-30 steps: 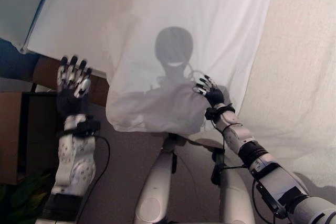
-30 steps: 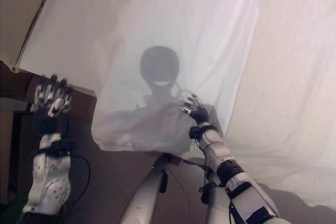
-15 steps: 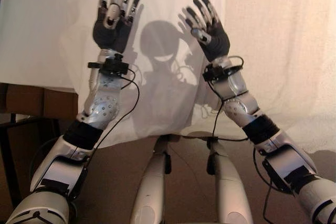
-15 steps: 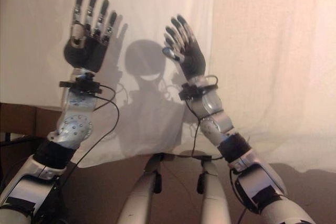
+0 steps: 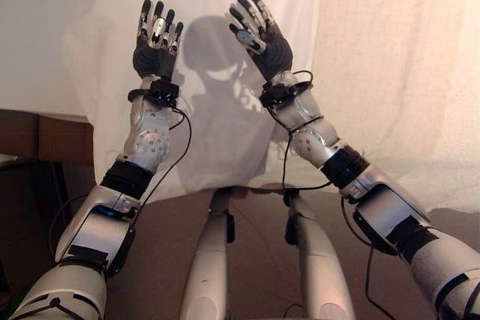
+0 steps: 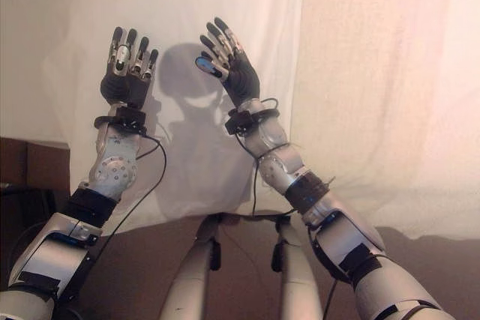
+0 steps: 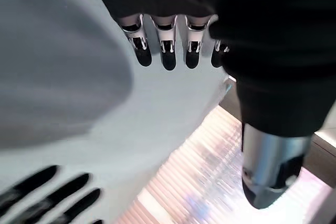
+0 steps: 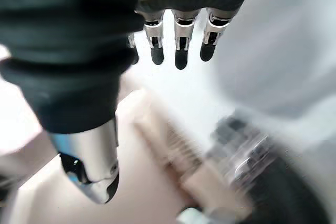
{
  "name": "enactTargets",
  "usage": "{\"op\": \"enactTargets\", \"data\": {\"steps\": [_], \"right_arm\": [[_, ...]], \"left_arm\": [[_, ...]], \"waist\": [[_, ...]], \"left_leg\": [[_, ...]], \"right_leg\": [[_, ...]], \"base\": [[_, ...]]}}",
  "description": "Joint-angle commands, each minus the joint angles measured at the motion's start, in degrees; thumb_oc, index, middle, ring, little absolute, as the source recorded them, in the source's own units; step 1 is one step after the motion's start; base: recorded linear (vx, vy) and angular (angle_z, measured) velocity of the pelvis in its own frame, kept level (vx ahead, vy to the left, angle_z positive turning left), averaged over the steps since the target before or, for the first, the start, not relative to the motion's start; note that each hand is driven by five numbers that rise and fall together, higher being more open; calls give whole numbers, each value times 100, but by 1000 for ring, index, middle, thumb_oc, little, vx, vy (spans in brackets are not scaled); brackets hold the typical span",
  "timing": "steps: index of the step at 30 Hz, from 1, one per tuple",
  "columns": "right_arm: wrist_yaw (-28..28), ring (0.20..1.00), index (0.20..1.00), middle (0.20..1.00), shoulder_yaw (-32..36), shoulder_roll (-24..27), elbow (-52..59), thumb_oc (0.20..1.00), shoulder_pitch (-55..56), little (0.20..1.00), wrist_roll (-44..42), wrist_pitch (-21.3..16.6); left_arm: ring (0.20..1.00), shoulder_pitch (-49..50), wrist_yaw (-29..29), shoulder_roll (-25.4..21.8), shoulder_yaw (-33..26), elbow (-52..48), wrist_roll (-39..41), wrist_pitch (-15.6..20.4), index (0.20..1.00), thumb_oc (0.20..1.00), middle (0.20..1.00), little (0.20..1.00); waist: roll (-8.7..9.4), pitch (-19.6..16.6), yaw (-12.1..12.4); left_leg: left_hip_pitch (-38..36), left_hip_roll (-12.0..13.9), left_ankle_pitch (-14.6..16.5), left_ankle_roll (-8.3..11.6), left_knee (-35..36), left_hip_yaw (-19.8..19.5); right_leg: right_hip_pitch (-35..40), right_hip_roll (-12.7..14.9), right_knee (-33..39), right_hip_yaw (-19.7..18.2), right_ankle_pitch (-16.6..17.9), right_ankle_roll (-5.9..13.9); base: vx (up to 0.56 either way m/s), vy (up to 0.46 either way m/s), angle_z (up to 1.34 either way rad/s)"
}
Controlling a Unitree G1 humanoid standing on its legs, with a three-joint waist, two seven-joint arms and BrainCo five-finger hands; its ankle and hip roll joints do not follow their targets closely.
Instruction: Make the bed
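Observation:
A white sheet (image 5: 225,148) lies over the bed and hangs down its near edge. Both arms are raised in front of it. My left hand (image 5: 155,54) stands upright with straight fingers (image 7: 168,51) and holds nothing. My right hand (image 5: 268,49) is beside it, a little higher, palm turned inward, with its fingers (image 8: 178,45) spread and its thumb apart. Neither hand touches the sheet, and the shadow of my head and body falls on the cloth between them.
A cream textured cover (image 5: 397,73) lies over the bed's right part and hangs down to the floor. Dark brown furniture (image 5: 45,136) shows under the sheet's edge at the left. Brown floor (image 5: 262,260) lies in front of the bed.
My right hand has risen and my left hand has gone down; the left one has moved from beside the sheet's hanging edge to in front of the sheet and the two have come closer together. The camera has shifted too.

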State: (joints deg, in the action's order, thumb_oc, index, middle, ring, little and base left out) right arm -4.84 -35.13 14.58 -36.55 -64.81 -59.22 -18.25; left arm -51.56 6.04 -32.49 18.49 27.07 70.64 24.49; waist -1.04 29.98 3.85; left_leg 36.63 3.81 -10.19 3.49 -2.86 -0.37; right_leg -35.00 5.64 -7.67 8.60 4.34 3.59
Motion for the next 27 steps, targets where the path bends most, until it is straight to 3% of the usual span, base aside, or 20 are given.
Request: {"op": "enactTargets", "data": {"steps": [1, 6, 8, 14, 22, 27], "right_arm": [[-184, 1000, 1000, 1000, 54, -138, -211, 1000, -402, 1000, 64, 58], [-386, 1000, 1000, 1000, 66, -191, -1070, 1000, -454, 1000, 433, 341], [-615, 1000, 1000, 1000, 34, -38, -1692, 1000, -523, 1000, 1192, 623], [-690, 1000, 1000, 1000, 117, 154, -2622, 1000, -224, 1000, 2432, 1013], [-361, 1000, 1000, 1000, 280, 540, -3066, 1000, 1518, 1000, 3865, 1291], [-251, 1000, 1000, 1000, 752, 787, -3244, 1000, 2314, 1000, 3858, 1313]], "left_arm": [[1000, -485, 356, -193, -313, 341, -607, 294, 1000, 1000, 1000, 1000], [1000, -537, 625, -64, -311, 780, -848, 201, 1000, 1000, 1000, 1000], [1000, -441, 672, -16, -265, 1011, -1052, 81, 1000, 1000, 1000, 1000], [1000, -102, 706, 76, -394, 1752, -1419, -186, 1000, 1000, 1000, 1000], [1000, 1516, 592, 553, -1180, 2549, -1937, -509, 1000, 1000, 1000, 1000], [1000, 2252, 501, 852, -1560, 2753, -1983, -581, 1000, 1000, 1000, 1000]], "waist": [[322, -19, 151], [315, -19, 199], [279, -19, 233], [229, -19, 206], [169, -19, 97], [169, -19, 38]], "left_leg": [[147, -469, 382, 159, -354, -68], [428, -495, 442, 159, -508, -116], [622, -516, 443, 169, -560, -144], [827, -541, 435, 154, -610, -164], [758, -592, 432, 98, -548, -96], [642, -632, 573, 34, -711, -15]], "right_leg": [[202, 31, 426, 92, 275, 454], [11, 28, 419, 168, 285, 437], [-123, 38, 411, 212, 284, 432], [-309, 52, 351, 246, 263, 433], [-378, 114, 184, 183, 168, 419], [-314, 140, 73, 89, 128, 415]], "base": [[15, 1, 4], [14, -6, 9], [5, 2, 7], [-3, 21, 8], [-1, 9, 0], [-5, 9, -1]]}}
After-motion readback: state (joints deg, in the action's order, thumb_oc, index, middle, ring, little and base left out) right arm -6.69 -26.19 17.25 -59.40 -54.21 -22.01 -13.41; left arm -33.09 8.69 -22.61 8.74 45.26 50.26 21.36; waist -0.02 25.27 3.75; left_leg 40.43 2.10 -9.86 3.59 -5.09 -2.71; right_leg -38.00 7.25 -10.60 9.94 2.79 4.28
